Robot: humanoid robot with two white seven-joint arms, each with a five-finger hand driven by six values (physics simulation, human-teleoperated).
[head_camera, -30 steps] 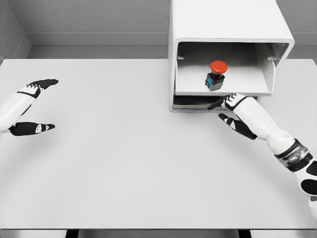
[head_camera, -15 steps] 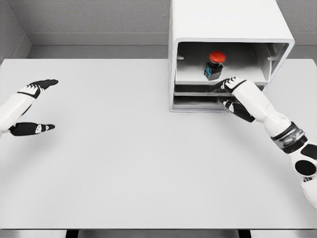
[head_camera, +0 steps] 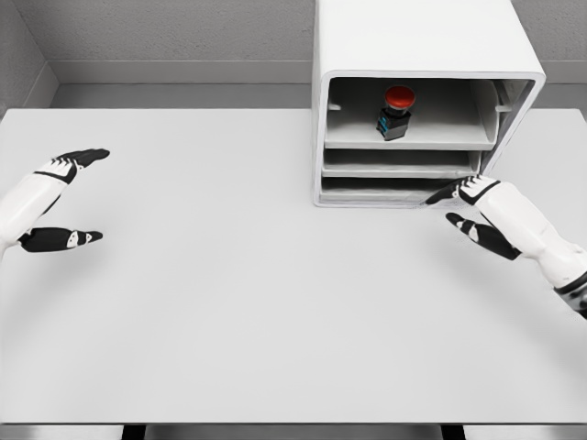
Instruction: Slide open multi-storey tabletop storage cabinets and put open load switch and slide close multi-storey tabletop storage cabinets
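White drawer [head_camera: 413, 144] with the red-capped switch [head_camera: 395, 111] on it sits pushed into the cabinet [head_camera: 417, 46], up and to the left of my right hand [head_camera: 475, 213], so I judge the closing step done and the next move only to draw clear. My right hand hovers just before the cabinet's lower edge, fingers spread and holding nothing; my left hand [head_camera: 57, 203] rests far off, open too.

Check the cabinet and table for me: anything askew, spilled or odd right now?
Nothing stands out. The load switch stands upright on the top tray inside the cabinet, and all three trays sit level and pushed in. The right hand hovers open just below the cabinet's front; the left hand rests open at the table's left.
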